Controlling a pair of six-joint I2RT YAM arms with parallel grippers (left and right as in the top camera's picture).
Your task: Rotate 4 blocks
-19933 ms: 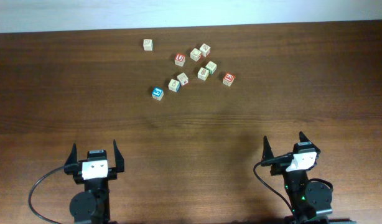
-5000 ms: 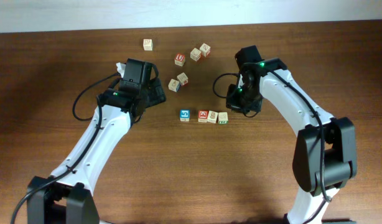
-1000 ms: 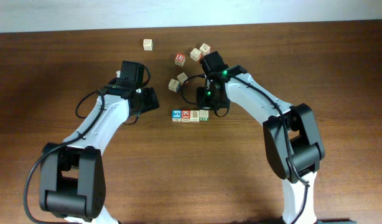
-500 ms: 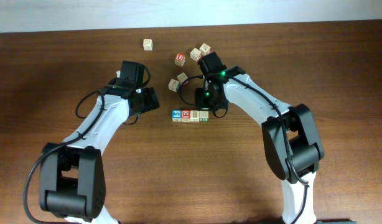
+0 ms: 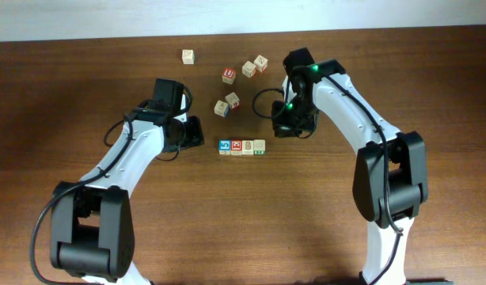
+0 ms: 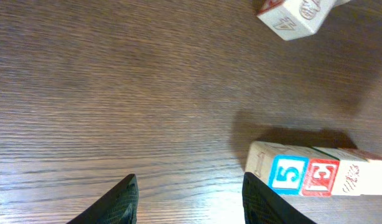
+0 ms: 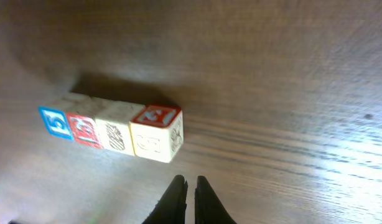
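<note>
A: What has changed around the row of four blocks [image 5: 242, 147]?

B: The right gripper [image 7: 190, 183] has left it. A moment ago it was against the row's plain end. Now it sits off that end, pulled away to the right, with bare worktop [image 5: 433, 198] between it and the row. Its fingers are pressed together and hold nothing.

A: And the row itself?

B: It has not shifted. The four blocks touch face to face in one straight line, with no gaps that I can see.

A: Which way does the line run?

B: Its long axis lies left to right in the overhead view, about parallel to the worktop's near edge. The blue 5 block [image 5: 225, 146] is at the end facing the left arm. After it come a red face and a pale hatched one, then the end block [image 5: 260, 146] toward the right arm. The printed faces point up.

A: What about the left gripper [image 6: 190, 180]?

B: It is just off the 5 end, near the row but not touching it. Its fingers stand apart with nothing between them.

A: So how far along is the task?

B: Probably near done, since all four blocks sit square. I can't tell whether each one shows the intended face.
</note>
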